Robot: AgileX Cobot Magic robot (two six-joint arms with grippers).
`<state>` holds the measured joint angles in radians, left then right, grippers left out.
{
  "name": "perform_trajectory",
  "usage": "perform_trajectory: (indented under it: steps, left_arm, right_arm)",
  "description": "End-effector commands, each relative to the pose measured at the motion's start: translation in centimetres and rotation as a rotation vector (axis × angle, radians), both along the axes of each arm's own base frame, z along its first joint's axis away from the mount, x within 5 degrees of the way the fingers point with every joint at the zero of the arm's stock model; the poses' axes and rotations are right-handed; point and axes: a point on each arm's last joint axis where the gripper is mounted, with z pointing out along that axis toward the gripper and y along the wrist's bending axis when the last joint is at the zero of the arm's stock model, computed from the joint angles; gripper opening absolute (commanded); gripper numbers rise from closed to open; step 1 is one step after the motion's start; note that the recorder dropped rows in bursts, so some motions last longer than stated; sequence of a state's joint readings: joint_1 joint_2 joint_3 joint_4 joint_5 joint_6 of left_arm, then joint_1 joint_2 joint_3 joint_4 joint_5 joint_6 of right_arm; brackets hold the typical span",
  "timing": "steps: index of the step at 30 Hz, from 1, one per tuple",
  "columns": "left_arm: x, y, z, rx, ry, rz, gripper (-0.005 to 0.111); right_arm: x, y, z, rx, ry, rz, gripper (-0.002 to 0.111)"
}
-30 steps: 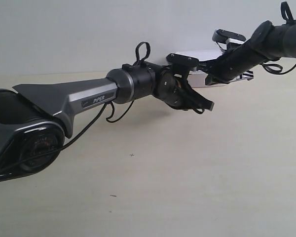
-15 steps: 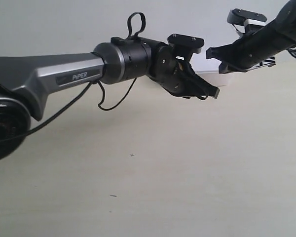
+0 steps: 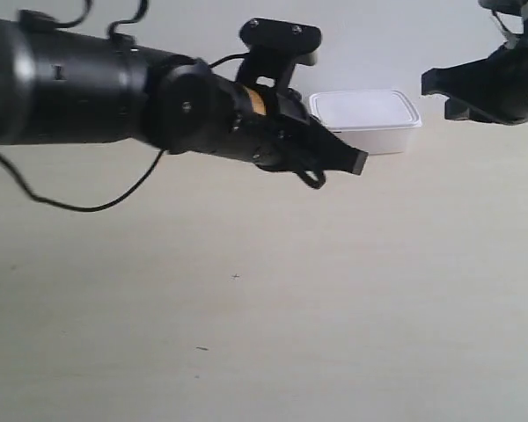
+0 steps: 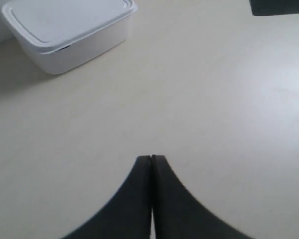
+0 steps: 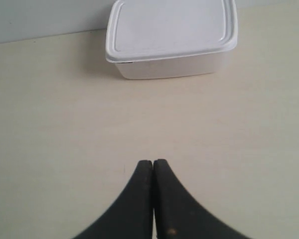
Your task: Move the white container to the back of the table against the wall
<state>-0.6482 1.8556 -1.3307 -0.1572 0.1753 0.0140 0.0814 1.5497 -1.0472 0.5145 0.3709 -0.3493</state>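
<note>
table (image 3: 334, 343): pale beige wood, filling the low part of every view. Same as a second ago.
wall (image 3: 405, 40): plain grey-white, along the back of the table.
arm at the exterior view's left (image 3: 79, 88): big and black, reaching in from the left edge toward the right, up off the table. Higher and closer to the camera than a second ago, so looking much fatter. Silver part gone from view.
arm at the exterior view's right (image 3: 502, 88): only the black end showing, at the top right corner, up in the air, well apart from the container. A second ago stretched in over the container; now pulled off to the edge.
container (image 3: 366, 119): white, lid on, flat on the table at the back, right by the wall. Cannot tell if touching the wall. Mostly hidden behind both arms a second ago; now almost whole in view, only its left end behind the nearer arm. Nothing gripping it.
left gripper (image 4: 151, 159): two black fingers pressed together, no gap, holding nothing. Above bare table, well apart from the container.
right gripper (image 5: 153, 163): fingers pressed together too, holding nothing. Pointing toward the container, apart from it.
specks (image 3: 236, 276): tiny dark marks on the near table, not moved.
</note>
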Motion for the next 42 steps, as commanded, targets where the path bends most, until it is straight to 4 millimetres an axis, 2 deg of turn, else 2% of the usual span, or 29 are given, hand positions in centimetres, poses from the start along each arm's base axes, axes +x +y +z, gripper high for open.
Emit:
perform_trajectory:
  steps: [1,4,7,14,15,16,20,23,27,30,33,36,42]
  left_arm:
    - [-4.6,3.6,3.1,-0.096,-0.094,0.033,0.0]
    - [-8.2,6.6,5.2,-0.148,-0.165,0.044,0.0]
    - [-11.7,9.2,6.1,-0.179,-0.206,0.046,0.0]
    - [-19.0,14.8,5.6,-0.245,-0.286,0.046,0.0]
    - [-19.7,15.3,5.6,-0.257,-0.299,0.047,0.0]
    - [-21.5,16.6,5.6,-0.292,-0.343,0.046,0.0]
    - [-25.2,19.5,5.6,-0.376,-0.467,0.039,0.0]
    - [-26.9,20.6,4.4,-0.357,-0.495,0.016,0.0]
    - [-28.5,21.6,3.8,-0.358,-0.525,-0.004,0.0]
    - [-29.7,22.2,2.8,-0.31,-0.451,-0.037,0.0]
    - [-30.2,22.9,3.1,-0.3,-0.528,-0.016,0.0]
    - [-30.2,23.3,3.1,-0.272,-0.564,0.032,0.0]
    - [-29.9,23.6,3.1,-0.247,-0.621,0.102,0.0]
  right_arm:
    - [-4.8,-0.4,1.7,-0.002,-0.069,-0.002,0.0]
    - [-8.2,-0.6,2.5,0.002,-0.101,0.008,0.0]
    - [-12.0,-0.9,3.5,0.003,-0.168,0.017,0.0]
    - [-19.7,-1.1,4.0,0.12,-0.279,0.004,0.0]
    - [-20.7,-1.1,4.0,0.121,-0.3,0.015,0.0]
    - [-22.5,-1.1,4.2,0.108,-0.335,0.054,0.0]
    - [-26.2,-0.8,4.5,0.099,-0.378,0.136,0.0]
    - [-27.8,-0.7,4.1,0.057,-0.35,0.2,0.0]
    - [-28.9,-0.7,3.5,-0.009,-0.318,0.248,0.0]
    - [-29.9,-0.7,3.2,-0.019,-0.297,0.28,0.0]
    - [-30.6,-0.8,3.2,-0.042,-0.344,0.284,0.0]
    - [-30.5,-1.0,3.0,-0.047,-0.395,0.255,0.0]
    - [-29.1,-1.4,2.6,0.007,-0.522,0.15,0.0]
